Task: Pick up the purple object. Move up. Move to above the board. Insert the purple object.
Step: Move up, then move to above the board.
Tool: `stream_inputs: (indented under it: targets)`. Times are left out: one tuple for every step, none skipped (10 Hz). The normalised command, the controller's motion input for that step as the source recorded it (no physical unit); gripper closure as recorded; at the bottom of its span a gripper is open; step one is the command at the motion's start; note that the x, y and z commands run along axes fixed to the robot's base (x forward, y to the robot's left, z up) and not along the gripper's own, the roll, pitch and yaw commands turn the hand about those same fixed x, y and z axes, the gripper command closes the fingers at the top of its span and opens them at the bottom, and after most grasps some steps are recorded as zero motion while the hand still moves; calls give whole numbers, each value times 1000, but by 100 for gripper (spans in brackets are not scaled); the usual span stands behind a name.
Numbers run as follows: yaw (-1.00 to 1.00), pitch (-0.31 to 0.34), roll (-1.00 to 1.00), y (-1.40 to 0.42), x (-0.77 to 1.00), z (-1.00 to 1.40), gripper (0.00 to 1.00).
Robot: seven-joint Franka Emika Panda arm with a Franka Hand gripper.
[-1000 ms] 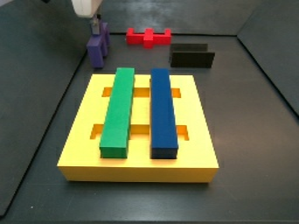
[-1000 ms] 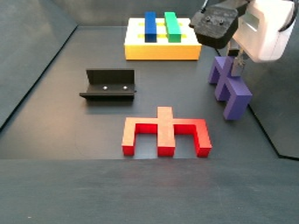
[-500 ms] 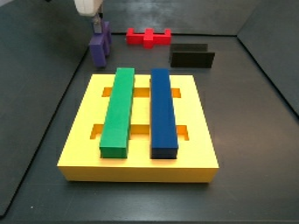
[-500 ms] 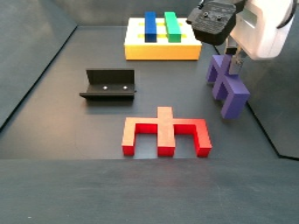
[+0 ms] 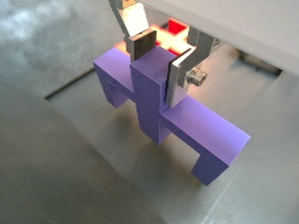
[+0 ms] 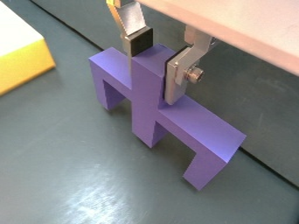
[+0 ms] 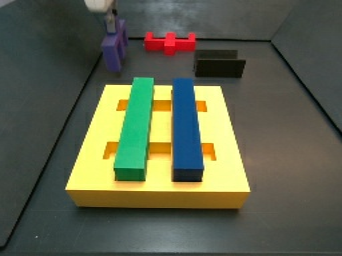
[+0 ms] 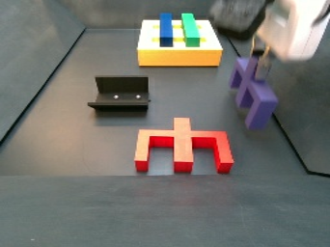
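The purple object (image 5: 152, 101) is a flat piece with a raised middle bar; it also shows in a wrist view (image 6: 146, 101). My gripper (image 5: 162, 59) straddles that bar, one finger pad on each side, shut on it, as the wrist view (image 6: 160, 61) also shows. In both side views the purple object (image 7: 115, 48) (image 8: 253, 95) hangs under the gripper (image 8: 264, 34), just off the floor, near the side wall. The yellow board (image 7: 154, 190) lies apart from it, carrying a green bar (image 7: 135, 125) and a blue bar (image 7: 187, 125).
A red piece (image 7: 170, 42) (image 8: 183, 147) lies on the floor beside the purple object. The dark fixture (image 7: 221, 64) (image 8: 122, 94) stands behind the board. The board's corner (image 6: 17, 57) shows in a wrist view. Dark walls enclose the floor.
The gripper has risen a little, and the purple object has come up with it. The board, red piece and fixture have not moved.
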Motion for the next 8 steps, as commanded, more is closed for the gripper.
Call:
stream_inputs:
  targets:
    - [43, 85, -1, -24, -33, 568, 100]
    - [31, 75, 27, -5, -8, 296, 100]
    - [0, 0, 0, 0, 0, 1400, 100]
    - [-18, 30, -27, -2, -38, 1400, 100]
    - [-16, 14, -20, -8, -73, 1400, 100]
    - [0, 8, 8, 2, -18, 1400, 100]
    - [-4, 50, 8, 4, 34, 872, 100]
    - [-1, 98, -3, -7, 45, 393, 100]
